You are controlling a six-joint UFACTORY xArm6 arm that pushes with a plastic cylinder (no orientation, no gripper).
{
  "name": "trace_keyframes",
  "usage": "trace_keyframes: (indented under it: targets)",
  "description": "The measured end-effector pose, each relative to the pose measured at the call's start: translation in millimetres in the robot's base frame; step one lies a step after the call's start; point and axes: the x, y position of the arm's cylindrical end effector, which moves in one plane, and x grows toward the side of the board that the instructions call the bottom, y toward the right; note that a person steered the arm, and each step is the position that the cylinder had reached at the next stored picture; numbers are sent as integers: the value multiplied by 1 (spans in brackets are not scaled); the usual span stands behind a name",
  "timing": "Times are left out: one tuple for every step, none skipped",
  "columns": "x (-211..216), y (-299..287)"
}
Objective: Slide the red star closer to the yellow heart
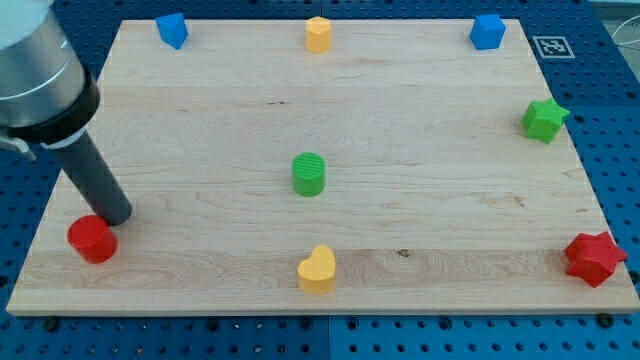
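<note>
Approach step: my tip (118, 215), no hand to open or hold, sits far left of red star (594, 259); must round star's right, push toward yellow heart (317, 270).

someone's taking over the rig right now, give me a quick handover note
My tip: at the view's lower left, right beside the red round block, far from the job's blocks.
Red star: near the board's lower right corner.
Yellow heart: bottom edge, about mid-board, below the green cylinder.
Done: nothing visible; star and heart are wide apart.
Left: bring my tip round to the star's right side and push it toward the view's left, to the heart. The path along the bottom looks free of blocks.
</note>
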Motion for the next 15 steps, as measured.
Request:
trace_keyframes:
  targets:
    - [13, 0]
    - [12, 0]
    - [4, 34]
    - [4, 135]
    - [4, 233]
    - [4, 334]
    - [-4, 419]
    - [-7, 510]
    - [-4, 564]
    - [5, 564]
    - [61, 563]
    - [79, 563]
    - [72, 553]
    - [71, 530]
    - [70, 495]
